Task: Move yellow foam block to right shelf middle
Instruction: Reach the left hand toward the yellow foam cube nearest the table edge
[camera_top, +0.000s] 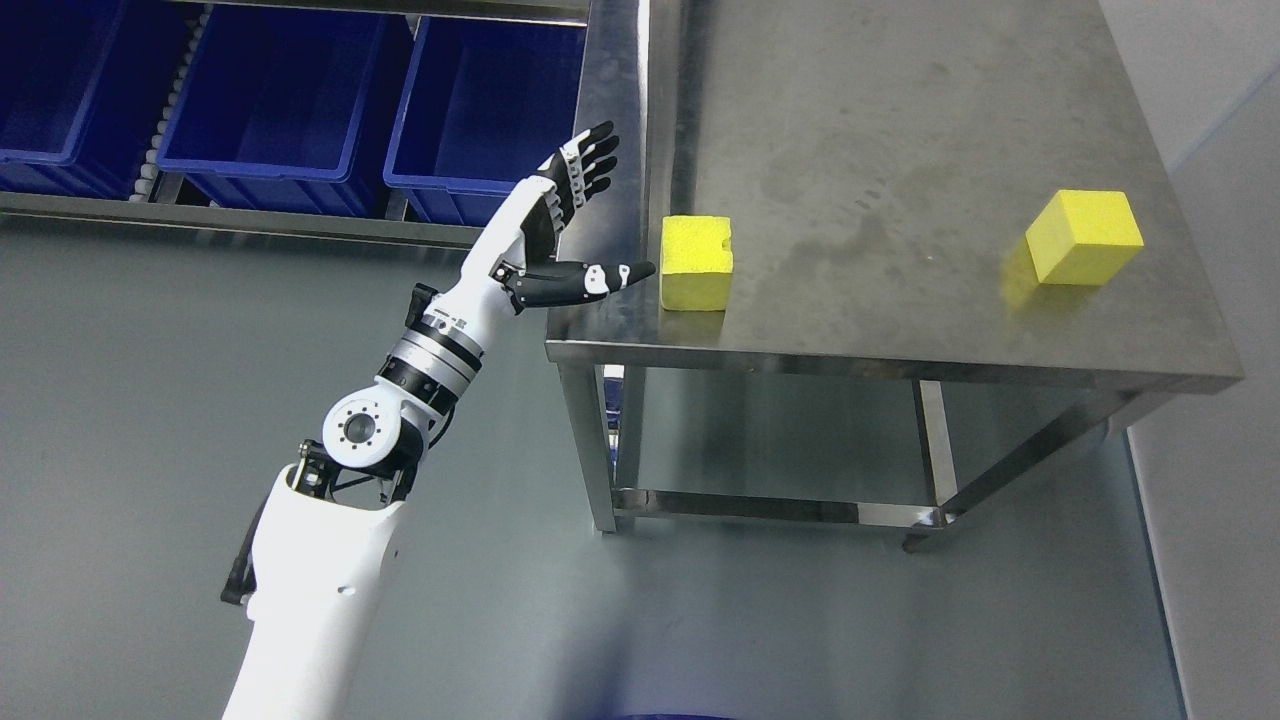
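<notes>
Head view shows the left hand (570, 225) with fingers spread wide, holding nothing, thumb pointing at a yellow foam block (696, 262) just beside it. That block sits near the steel table's (900, 130) left front edge; a second yellow block (1084, 238) rests far right. Blue bins (270, 100) line a shelf behind, above grey floor.

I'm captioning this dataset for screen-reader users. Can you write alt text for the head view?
The robot's left hand, fingers spread, reaches toward a yellow foam block at the near left edge of a steel table. A second yellow block sits near the table's right edge, and blue bins line a shelf behind the arm.
</notes>
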